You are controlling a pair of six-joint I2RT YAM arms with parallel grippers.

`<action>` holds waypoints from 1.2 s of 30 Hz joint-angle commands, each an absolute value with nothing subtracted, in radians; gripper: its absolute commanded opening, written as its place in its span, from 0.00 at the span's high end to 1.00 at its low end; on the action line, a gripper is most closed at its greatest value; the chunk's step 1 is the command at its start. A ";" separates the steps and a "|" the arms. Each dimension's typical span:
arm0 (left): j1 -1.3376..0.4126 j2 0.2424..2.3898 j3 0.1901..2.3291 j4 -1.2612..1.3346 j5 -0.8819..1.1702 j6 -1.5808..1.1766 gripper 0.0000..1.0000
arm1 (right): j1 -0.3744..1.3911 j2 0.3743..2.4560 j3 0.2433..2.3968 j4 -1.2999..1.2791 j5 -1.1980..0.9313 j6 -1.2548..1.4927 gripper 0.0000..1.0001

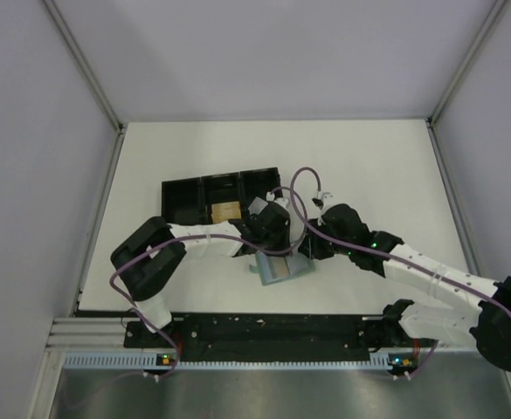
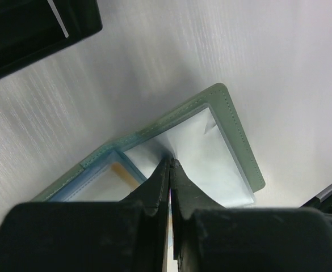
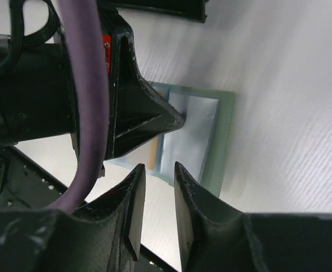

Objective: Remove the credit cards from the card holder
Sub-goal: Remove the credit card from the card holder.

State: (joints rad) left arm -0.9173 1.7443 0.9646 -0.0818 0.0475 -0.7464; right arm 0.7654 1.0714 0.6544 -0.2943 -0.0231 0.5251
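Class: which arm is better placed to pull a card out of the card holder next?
Probably right: the right gripper stands open at the edge of the card holder, near the silvery-grey card; the left gripper is shut, tips on it.

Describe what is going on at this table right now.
The left gripper, shut, rests its tips on a clear pocket of the open pale green folding card holder, pinning it to the white table. A silvery-grey plastic card sits in one clear pocket; an orange card edge shows in the other. The right gripper hovers at the holder's near edge, jaws slightly apart, gripping nothing visible. One tan card lies in the long black tray.
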 commanded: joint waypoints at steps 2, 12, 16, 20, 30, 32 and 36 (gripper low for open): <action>-0.917 1.723 0.993 -0.038 -0.024 -0.768 0.96 | 0.772 1.129 0.621 -0.163 -0.120 0.566 0.78; -0.902 1.556 0.876 -0.028 -0.084 -0.802 0.87 | 0.716 1.298 0.551 -0.051 -0.169 0.626 0.86; -0.902 1.476 0.798 -0.026 -0.077 -0.830 0.77 | 0.680 1.339 0.534 -0.057 -0.187 0.667 0.86; -0.902 1.425 0.720 -0.012 -0.061 -0.862 0.59 | 0.669 1.368 0.526 -0.072 -0.196 0.681 0.86; -0.902 1.448 0.672 0.057 -0.026 -0.908 0.50 | 0.670 1.388 0.520 -0.058 -0.227 0.683 0.86; -0.902 1.454 0.675 0.057 -0.020 -0.908 0.50 | 0.670 1.388 0.520 -0.058 -0.229 0.681 0.86; -0.902 1.453 0.669 0.061 -0.017 -0.914 0.50 | 0.670 1.387 0.518 -0.058 -0.229 0.678 0.86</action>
State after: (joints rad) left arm -0.9039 1.4494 0.6670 0.0044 -0.0296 -0.8967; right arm 0.6739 1.3712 0.5301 -0.0658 -0.2256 0.6827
